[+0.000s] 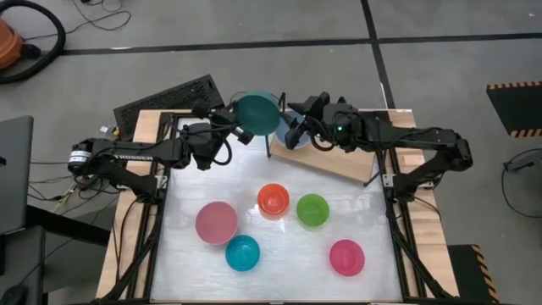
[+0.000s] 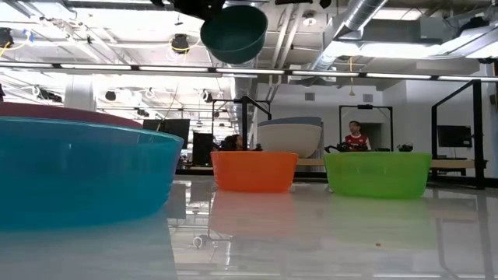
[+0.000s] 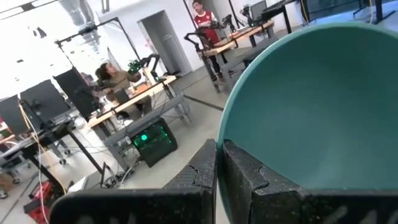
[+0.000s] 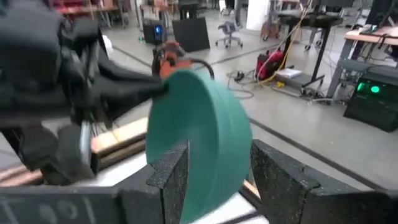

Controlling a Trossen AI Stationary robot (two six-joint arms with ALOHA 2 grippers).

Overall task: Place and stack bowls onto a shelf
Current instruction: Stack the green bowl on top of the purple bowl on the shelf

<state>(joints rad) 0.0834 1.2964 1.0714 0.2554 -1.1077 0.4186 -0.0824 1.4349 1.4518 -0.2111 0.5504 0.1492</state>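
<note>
The dark teal bowl (image 1: pixel 257 112) hung above the shelf's (image 1: pixel 339 161) left end, its rim pinched by the left hand (image 1: pixel 235 119), seemingly for handover, while the right hand (image 1: pixel 294 124) waited open just right of it.

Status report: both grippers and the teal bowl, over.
Left gripper shut on teal bowl, lifted near shelf. Right gripper open just right of it. White bowl already on shelf.

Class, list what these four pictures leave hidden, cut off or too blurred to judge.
1. High view: the white bowl on the shelf is mostly covered by the light blue bowl stacked in it.
2. Low view: the left gripper holding the teal bowl is cut off by the top edge.
3. Left wrist view: the teal bowl blocks the shelf and table.
4. Right wrist view: motion blur obscures the left arm.
</note>
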